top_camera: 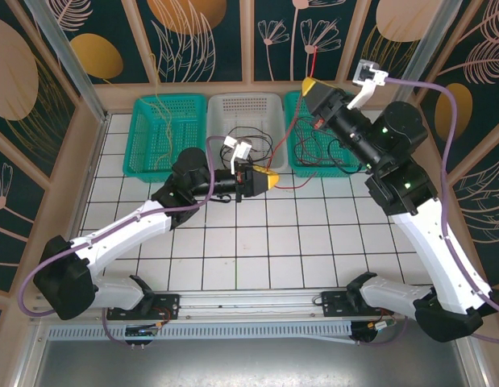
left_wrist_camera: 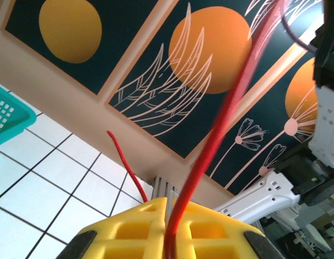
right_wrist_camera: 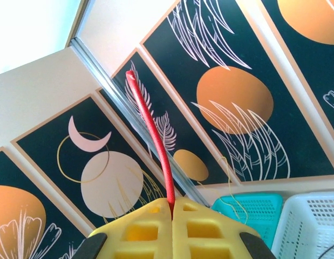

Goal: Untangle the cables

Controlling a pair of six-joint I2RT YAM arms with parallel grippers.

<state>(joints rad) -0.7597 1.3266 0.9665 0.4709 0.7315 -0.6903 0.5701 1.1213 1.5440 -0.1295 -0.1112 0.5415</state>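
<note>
A red cable (top_camera: 296, 121) runs taut between my two grippers. My left gripper (top_camera: 272, 179) hovers over the tiles in front of the baskets, shut on the red cable (left_wrist_camera: 220, 129), which rises from its yellow jaws. My right gripper (top_camera: 308, 83) is raised above the right green basket and shut on the red cable (right_wrist_camera: 156, 145); a short end (top_camera: 313, 63) sticks up past its tip. More red cable lies in the right green basket (top_camera: 346, 165). Black cables (top_camera: 257, 141) sit in the white basket (top_camera: 247, 103). A yellow cable (top_camera: 162, 113) hangs into the left green basket (top_camera: 144, 137).
Three baskets stand in a row along the back wall. A loose red strand (top_camera: 293, 187) sticks out in the air above the white tiles right of the left gripper. Wooden walls enclose the tiled floor (top_camera: 257, 250) on three sides.
</note>
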